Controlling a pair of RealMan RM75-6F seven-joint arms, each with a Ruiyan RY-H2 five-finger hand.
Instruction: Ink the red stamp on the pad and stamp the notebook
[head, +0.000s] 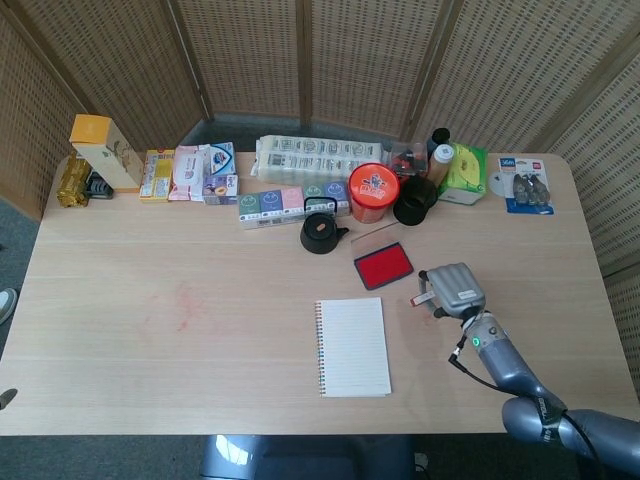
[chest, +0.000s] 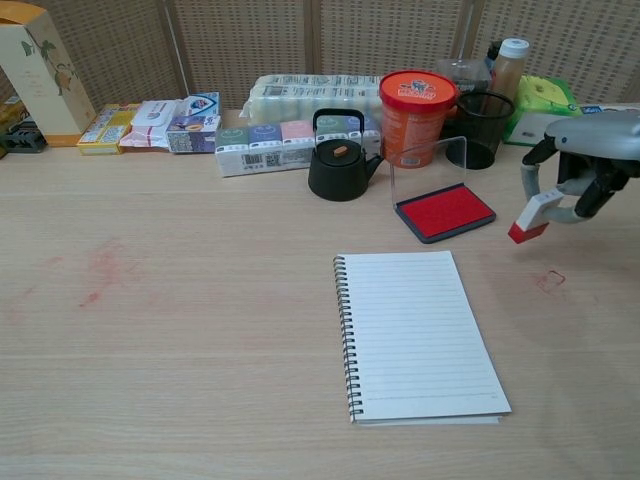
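Beside the ink pad (chest: 444, 212), our right hand (chest: 580, 160) pinches the red stamp (chest: 528, 221) aloft; inking and stamping the apparently blank notebook (chest: 418, 335) remain. Our left hand is unseen.

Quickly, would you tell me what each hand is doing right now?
Left hand: not visible in either view.
Right hand: holding the red stamp above the table.

Matt pale wood table (head: 150, 330); lined paper notebook (chest: 420, 330); glossy black teapot (chest: 338, 160).

One notebook (chest: 420, 333), one ink pad (chest: 445, 212), one stamp (chest: 530, 219), one kettle (chest: 338, 164)
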